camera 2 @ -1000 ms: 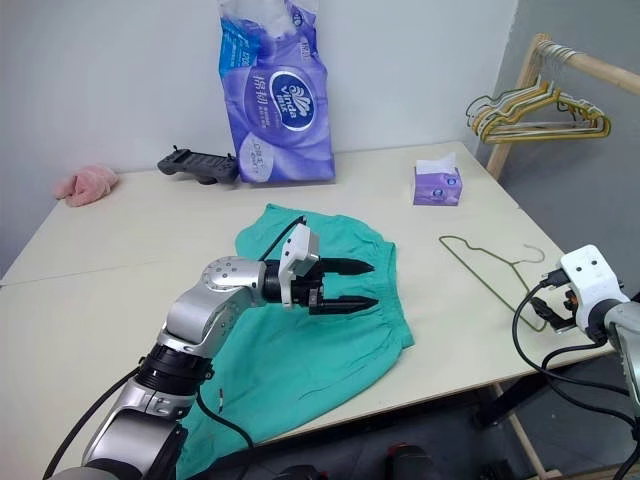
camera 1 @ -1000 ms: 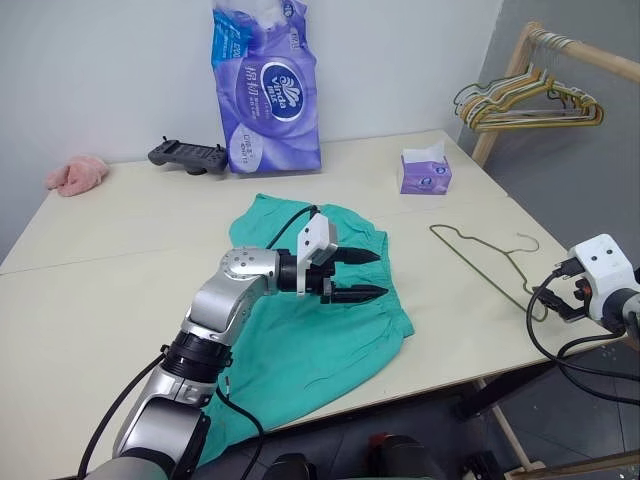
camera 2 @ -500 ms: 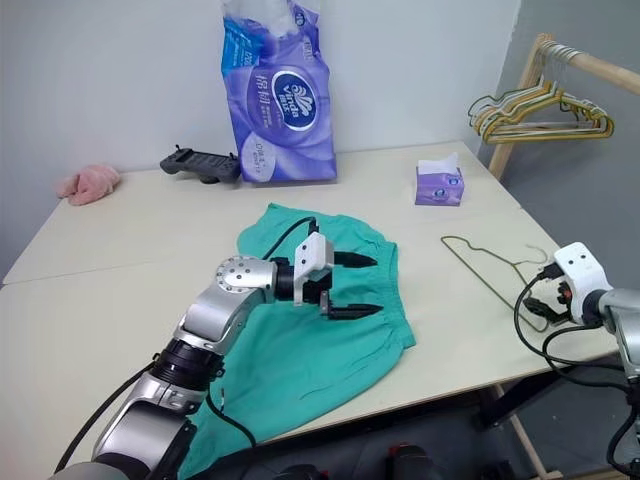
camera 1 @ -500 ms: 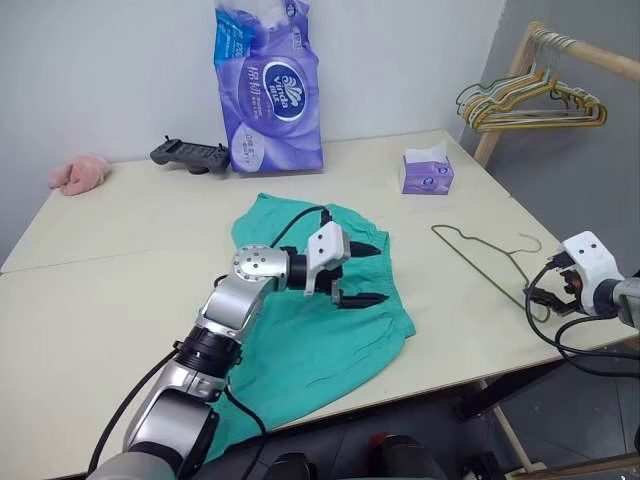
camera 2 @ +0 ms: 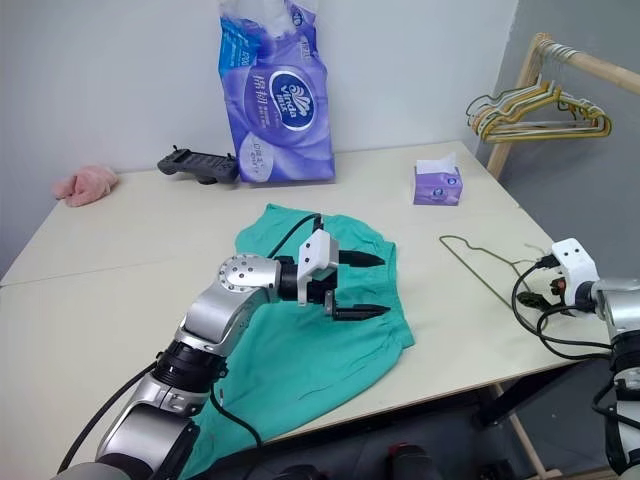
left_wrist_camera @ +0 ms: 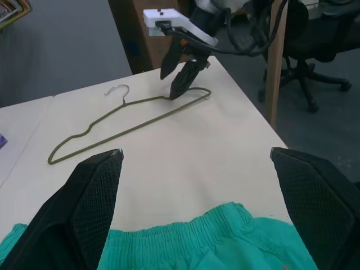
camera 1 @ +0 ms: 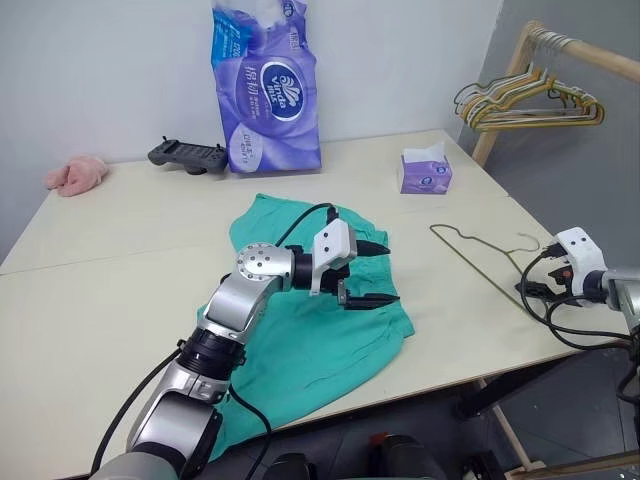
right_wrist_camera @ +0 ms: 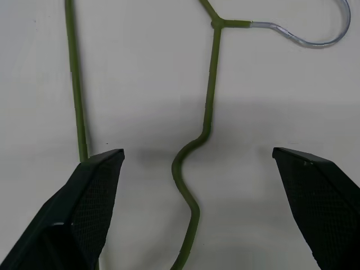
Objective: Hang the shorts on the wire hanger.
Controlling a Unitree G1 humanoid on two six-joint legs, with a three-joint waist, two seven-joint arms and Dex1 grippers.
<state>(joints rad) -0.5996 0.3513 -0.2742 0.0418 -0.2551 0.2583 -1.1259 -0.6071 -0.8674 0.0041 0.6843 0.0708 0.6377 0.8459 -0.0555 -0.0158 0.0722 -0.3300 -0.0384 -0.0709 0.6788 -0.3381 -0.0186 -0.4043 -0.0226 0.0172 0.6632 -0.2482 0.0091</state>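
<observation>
I see the shorts (camera 1: 320, 330), teal-green with a gathered waistband, lying flat mid-bench (camera 1: 110, 260). My left gripper (camera 1: 372, 272) hovers over them, jaws spread wide, empty. Further right the wire hanger (camera 1: 480, 256), thin olive wire, lies flat; my right gripper (left_wrist_camera: 179, 79) is wide open above its corner.

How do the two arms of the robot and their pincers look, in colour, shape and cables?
The left arm has silver metal segments with black joints and a loose black cable. Its left pincer has a white block and two black pointed fingers with a mesh-textured inner face. The right pincer has the same white block, black fingers and looping black cables.
</observation>
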